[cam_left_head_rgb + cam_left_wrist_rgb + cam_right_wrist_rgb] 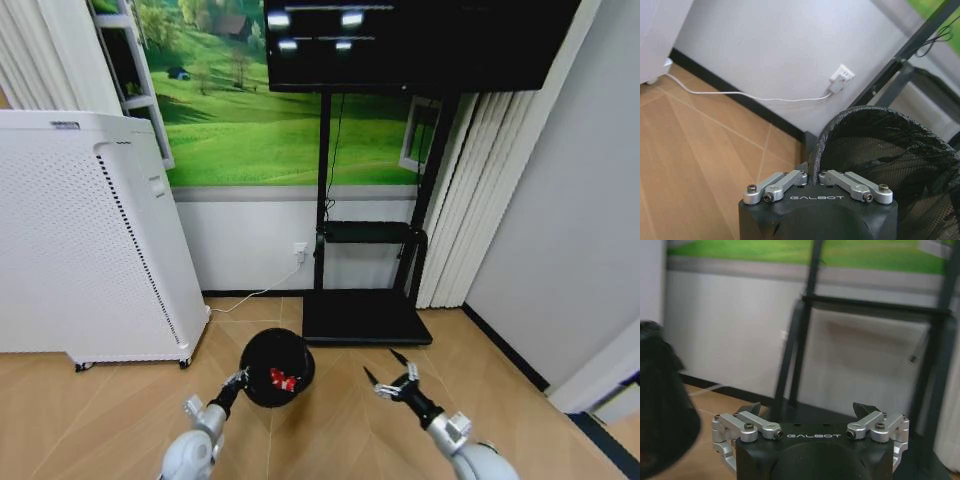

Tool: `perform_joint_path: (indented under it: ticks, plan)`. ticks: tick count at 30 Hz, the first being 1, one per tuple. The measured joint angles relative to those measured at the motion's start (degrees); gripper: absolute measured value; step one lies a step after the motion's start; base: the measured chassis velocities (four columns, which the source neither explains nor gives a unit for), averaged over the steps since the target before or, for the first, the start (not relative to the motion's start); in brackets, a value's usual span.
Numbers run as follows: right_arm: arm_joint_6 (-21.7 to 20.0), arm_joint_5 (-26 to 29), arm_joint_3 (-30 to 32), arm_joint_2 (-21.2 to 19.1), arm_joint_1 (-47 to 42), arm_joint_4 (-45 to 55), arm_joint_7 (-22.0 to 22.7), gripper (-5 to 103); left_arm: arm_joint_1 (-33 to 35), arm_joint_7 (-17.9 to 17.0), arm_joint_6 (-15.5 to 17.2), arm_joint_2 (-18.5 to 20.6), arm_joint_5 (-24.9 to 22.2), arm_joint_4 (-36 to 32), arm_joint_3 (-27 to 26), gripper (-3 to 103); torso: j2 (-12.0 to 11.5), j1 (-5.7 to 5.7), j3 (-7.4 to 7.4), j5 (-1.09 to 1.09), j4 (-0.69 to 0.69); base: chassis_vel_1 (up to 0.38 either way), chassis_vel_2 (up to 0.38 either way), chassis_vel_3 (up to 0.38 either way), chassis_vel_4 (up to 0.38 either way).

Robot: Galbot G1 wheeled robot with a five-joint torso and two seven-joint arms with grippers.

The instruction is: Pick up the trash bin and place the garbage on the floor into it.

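Both arms low over wood floor (340,420). My left gripper (240,378) clenched on trash bin (276,367) rim, red-and-white garbage (283,380) inside. My right gripper (392,378) released, fingers spread, beside it. White air purifier (85,240) left, black TV stand base (364,317) ahead, bare floor between.

One trash bin (276,367), one red-and-white garbage lump (283,380) inside, two hands (237,380) (392,384)
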Motion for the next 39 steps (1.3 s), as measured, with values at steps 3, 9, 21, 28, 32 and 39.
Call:
perform_joint_path:
  ticks: [3, 9, 21, 28, 32, 39]
  plan:
    - [-3.26, 0.05, 0.06, 0.34, 0.80, -1.77, 4.24, 100, 0.89, -10.04, 5.38, 0.53, -1.50, -4.77, -1.31, 4, 0.00, 0.00, 0.00, 0.01, 0.01, 0.000, 0.000, 0.000, 0.000]
    - [-6.99, -0.76, 0.06, 0.27, 2.85, -6.21, 8.09, 100, 2.71, -20.49, 13.26, 1.65, -6.35, -10.42, -3.71, 4, 0.00, 0.00, 0.00, -0.03, 0.02, 0.000, 0.000, 0.000, 0.000]
    - [-4.40, 0.57, -0.91, 1.19, 6.27, -15.33, 14.81, 100, 6.11, -22.68, 17.79, 2.28, -8.41, -13.81, -6.62, 4, 0.00, 0.00, 0.00, -0.01, 0.01, 0.000, 0.000, 0.000, 0.000]
    - [-5.27, 0.36, -1.42, 0.56, 7.09, -17.45, 13.58, 100, 7.91, -20.23, 17.80, 1.86, -5.20, -14.27, -7.25, 4, 0.00, 0.00, 0.00, -0.01, 0.01, 0.000, 0.000, 0.000, 0.000]
    - [-5.33, -0.33, -1.63, 0.45, 7.12, -18.05, 12.87, 100, 9.16, -19.53, 17.75, 1.28, -3.76, -14.55, -7.43, 4, 0.00, 0.00, 0.00, 0.00, 0.01, 0.000, 0.000, 0.000, 0.000]
    - [-5.19, -0.74, -1.90, 0.93, 6.82, -18.40, 11.89, 100, 11.04, -17.66, 17.36, 0.26, -0.81, -14.67, -7.53, 4, 0.00, 0.00, 0.00, 0.00, 0.01, -0.016, -0.020, 0.024, 0.023]
